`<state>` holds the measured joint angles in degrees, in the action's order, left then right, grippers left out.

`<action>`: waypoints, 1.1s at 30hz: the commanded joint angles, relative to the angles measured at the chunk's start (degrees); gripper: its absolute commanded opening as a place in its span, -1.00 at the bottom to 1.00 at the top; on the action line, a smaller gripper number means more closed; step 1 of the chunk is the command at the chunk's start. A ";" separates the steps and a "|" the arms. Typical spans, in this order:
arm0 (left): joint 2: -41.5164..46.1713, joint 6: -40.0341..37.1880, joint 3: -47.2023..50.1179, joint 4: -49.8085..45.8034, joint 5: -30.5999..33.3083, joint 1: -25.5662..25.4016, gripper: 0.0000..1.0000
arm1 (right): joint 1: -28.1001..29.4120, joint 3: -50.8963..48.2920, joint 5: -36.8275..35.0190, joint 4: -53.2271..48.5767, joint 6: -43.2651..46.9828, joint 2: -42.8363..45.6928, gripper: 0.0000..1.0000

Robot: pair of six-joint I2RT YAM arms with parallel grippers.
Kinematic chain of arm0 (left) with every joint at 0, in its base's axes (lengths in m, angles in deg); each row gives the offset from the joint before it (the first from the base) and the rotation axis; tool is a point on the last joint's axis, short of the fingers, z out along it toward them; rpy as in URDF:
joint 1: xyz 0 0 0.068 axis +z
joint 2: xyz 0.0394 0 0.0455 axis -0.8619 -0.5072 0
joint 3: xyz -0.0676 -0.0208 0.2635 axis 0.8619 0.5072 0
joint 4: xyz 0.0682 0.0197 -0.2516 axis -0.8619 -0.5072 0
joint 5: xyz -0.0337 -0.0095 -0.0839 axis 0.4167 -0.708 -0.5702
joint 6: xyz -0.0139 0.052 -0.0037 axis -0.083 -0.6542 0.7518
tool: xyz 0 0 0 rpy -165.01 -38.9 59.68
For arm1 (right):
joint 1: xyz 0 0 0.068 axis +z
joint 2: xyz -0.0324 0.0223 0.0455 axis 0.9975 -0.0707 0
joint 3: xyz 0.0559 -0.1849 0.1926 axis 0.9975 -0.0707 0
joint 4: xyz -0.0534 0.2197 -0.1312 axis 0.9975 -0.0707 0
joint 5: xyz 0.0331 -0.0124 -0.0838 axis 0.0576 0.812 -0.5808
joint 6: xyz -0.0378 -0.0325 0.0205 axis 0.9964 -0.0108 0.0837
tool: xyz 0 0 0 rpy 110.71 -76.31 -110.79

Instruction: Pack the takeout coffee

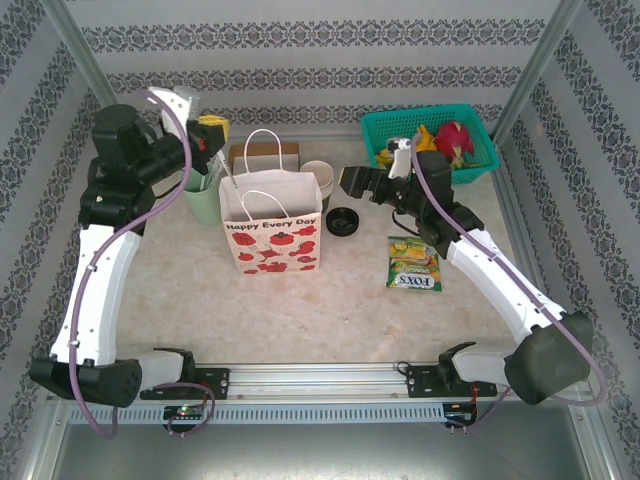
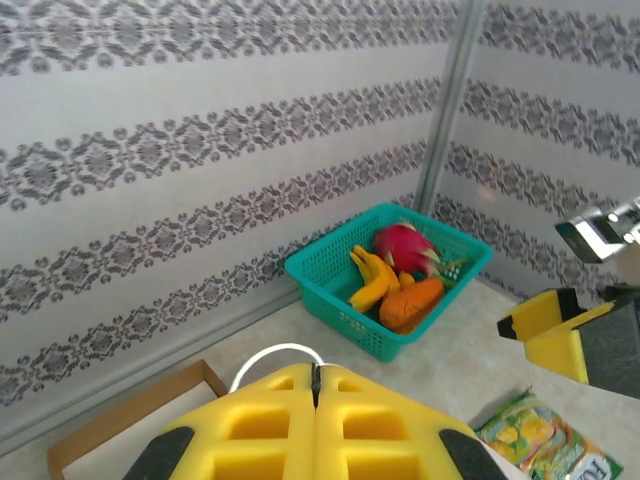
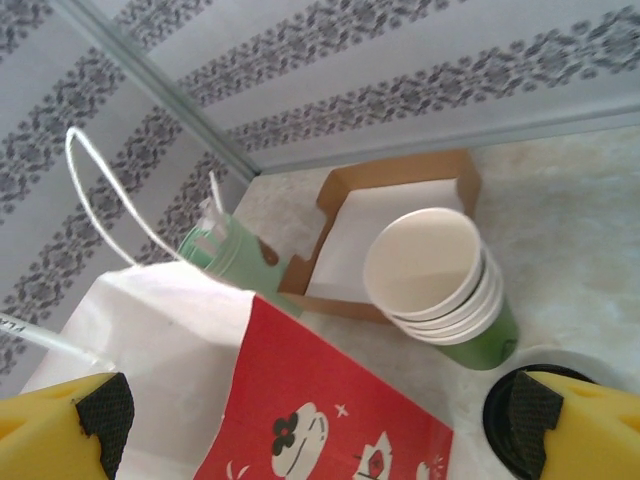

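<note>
Top external: right claw (image 1: 352, 183) agape, outstretched

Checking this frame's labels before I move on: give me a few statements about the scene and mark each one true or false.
1. The bag stands upright on the table. True.
2. The coffee is in the bag. False: it stands on the table, to the right of the bag.
3. The left jaws are open. False: they are shut, and nothing is between them.
4. The basket holds fruit. True.
5. The right jaws grip the stacked cups. False: they are open, and the cups stand free beside the tray.
</note>
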<state>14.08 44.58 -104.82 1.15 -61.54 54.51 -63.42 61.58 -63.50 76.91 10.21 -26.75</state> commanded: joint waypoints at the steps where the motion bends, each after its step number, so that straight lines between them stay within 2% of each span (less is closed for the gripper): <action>1: -2.71 -10.76 -5.73 -9.92 0.02 -3.69 -1.00 | 1.27 2.33 5.16 1.71 1.06 -3.15 0.96; 7: -8.31 -17.60 -11.00 -19.26 8.39 -8.05 -1.00 | 3.94 5.74 6.09 1.21 -2.52 -8.41 0.96; 13: -11.34 -20.24 -11.71 -24.50 7.76 -8.72 -1.00 | 4.84 8.73 9.62 -1.48 -9.78 -13.07 0.96; 16: -12.95 -21.68 -12.03 -26.66 5.57 -9.48 -1.00 | 4.72 9.09 15.12 0.35 -15.12 -15.77 0.96; 18: -14.07 -22.42 -12.05 -27.41 7.17 -10.50 -1.00 | 5.20 9.63 16.80 0.70 -16.16 -16.69 0.96; 28: -18.55 -23.44 -10.96 -29.10 8.88 -13.74 -1.00 | 6.04 8.02 14.88 0.22 -16.96 -16.60 0.96; 33: -19.41 -23.04 -9.24 -27.02 8.65 -14.12 -1.00 | 6.04 7.25 13.56 -0.72 -16.45 -15.71 0.96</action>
<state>-4.80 22.74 -115.05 -25.85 -53.08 41.24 -57.93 69.56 -48.90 76.32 -6.16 -44.15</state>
